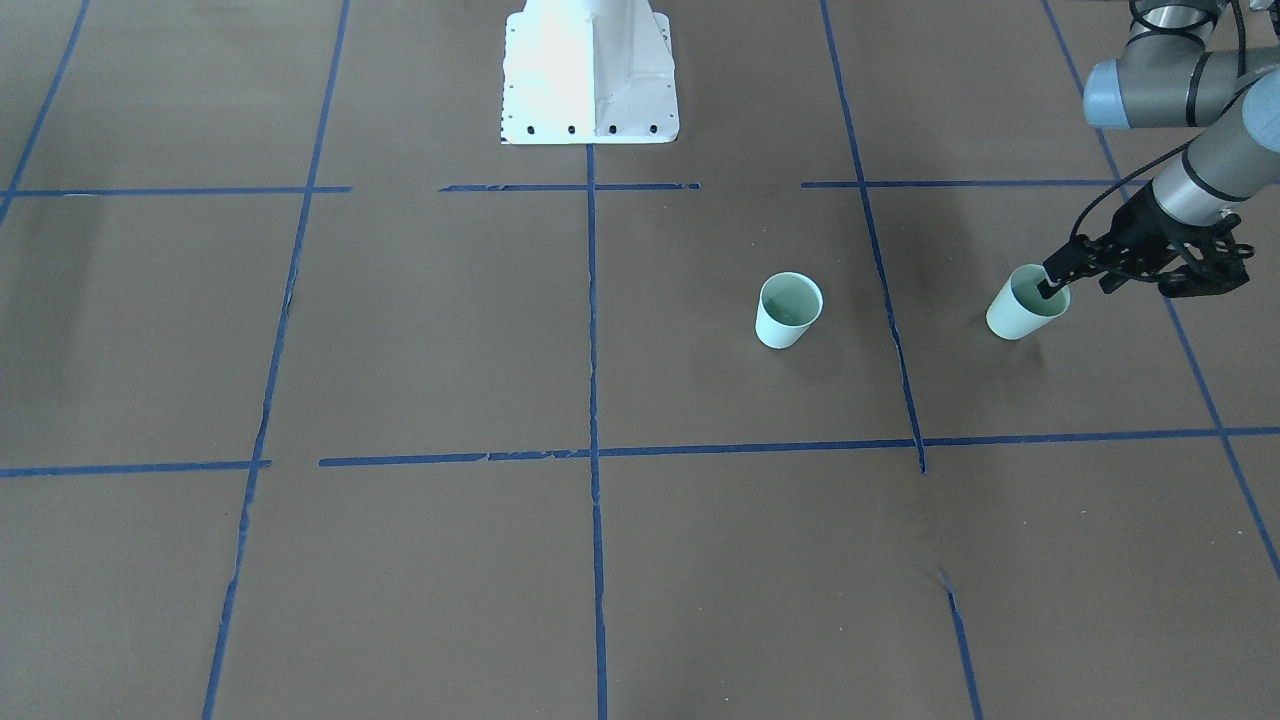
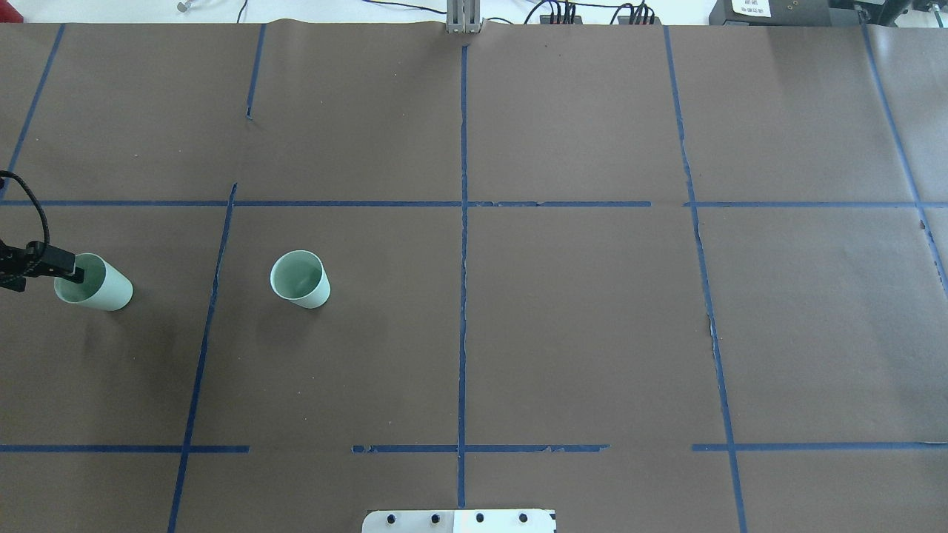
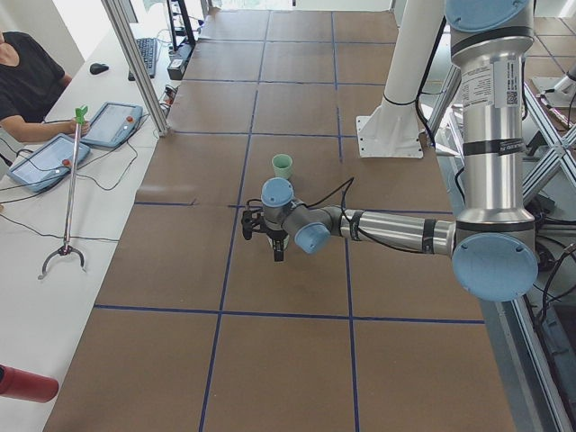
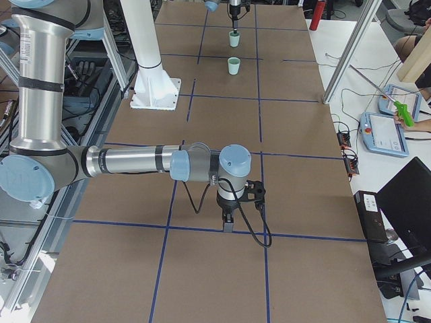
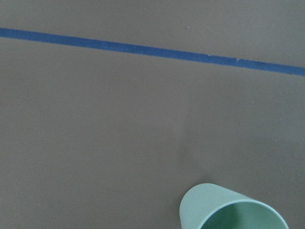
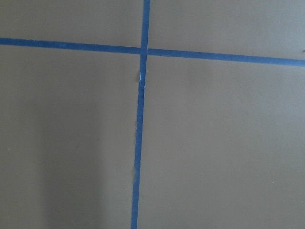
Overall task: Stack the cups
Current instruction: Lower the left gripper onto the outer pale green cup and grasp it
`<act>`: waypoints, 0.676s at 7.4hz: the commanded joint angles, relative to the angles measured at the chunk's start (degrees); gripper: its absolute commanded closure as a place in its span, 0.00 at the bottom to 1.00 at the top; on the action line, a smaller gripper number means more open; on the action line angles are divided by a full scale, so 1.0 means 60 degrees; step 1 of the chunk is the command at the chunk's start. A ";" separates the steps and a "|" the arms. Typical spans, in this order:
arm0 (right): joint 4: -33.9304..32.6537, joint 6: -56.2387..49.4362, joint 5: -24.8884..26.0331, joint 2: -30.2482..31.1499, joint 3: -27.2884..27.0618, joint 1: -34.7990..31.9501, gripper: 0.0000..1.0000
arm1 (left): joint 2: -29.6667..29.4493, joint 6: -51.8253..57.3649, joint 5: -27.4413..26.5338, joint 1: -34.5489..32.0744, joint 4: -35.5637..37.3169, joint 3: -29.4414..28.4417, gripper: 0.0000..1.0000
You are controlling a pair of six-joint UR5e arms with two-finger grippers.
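Note:
Two pale mint-green cups are on the brown table. One cup (image 1: pixel 788 312) stands upright and free; it also shows in the overhead view (image 2: pixel 299 279), the left side view (image 3: pixel 283 166) and the right side view (image 4: pixel 233 66). My left gripper (image 1: pixel 1050 285) (image 2: pixel 74 274) is open at the rim of the other cup (image 1: pixel 1022 308) (image 2: pixel 96 285), with one finger inside it. That cup is upright, and its rim shows in the left wrist view (image 5: pixel 233 210). My right gripper (image 4: pixel 227 225) shows only in the right side view, far from both cups; it is open.
The white robot pedestal (image 1: pixel 590 75) (image 2: pixel 459 520) stands at the table's robot side. Blue tape lines (image 2: pixel 463 244) grid the brown paper. Operator tablets (image 3: pixel 54 157) and a grabber stick (image 3: pixel 70 198) lie on the side bench.

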State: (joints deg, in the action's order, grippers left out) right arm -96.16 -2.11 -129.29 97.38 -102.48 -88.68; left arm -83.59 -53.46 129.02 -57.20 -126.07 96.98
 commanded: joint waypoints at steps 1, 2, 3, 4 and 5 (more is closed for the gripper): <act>0.0002 0.0000 0.0000 0.0000 0.0000 0.0000 0.00 | 0.0000 -0.0230 0.0000 0.0333 -0.0140 -0.0065 0.37; -0.0013 0.0000 0.0000 0.0000 0.0000 0.0000 0.00 | -0.0029 -0.0202 -0.0014 0.0334 -0.0140 -0.0065 0.87; -0.0013 0.0000 0.0000 0.0000 0.0000 0.0000 0.00 | -0.0043 -0.0187 -0.0015 0.0319 -0.0140 -0.0065 1.00; 0.0001 0.0000 0.0000 0.0000 0.0000 0.0000 0.00 | -0.0087 -0.0187 0.0000 0.0319 -0.0140 -0.0065 1.00; 0.0002 0.0000 0.0000 0.0000 0.0000 0.0000 0.00 | -0.0102 -0.0100 0.0000 0.0261 -0.0126 0.0051 1.00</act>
State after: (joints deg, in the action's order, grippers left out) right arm -96.18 -2.11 -129.29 97.38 -102.48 -88.68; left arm -84.02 -54.47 128.99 -55.37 -126.89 96.76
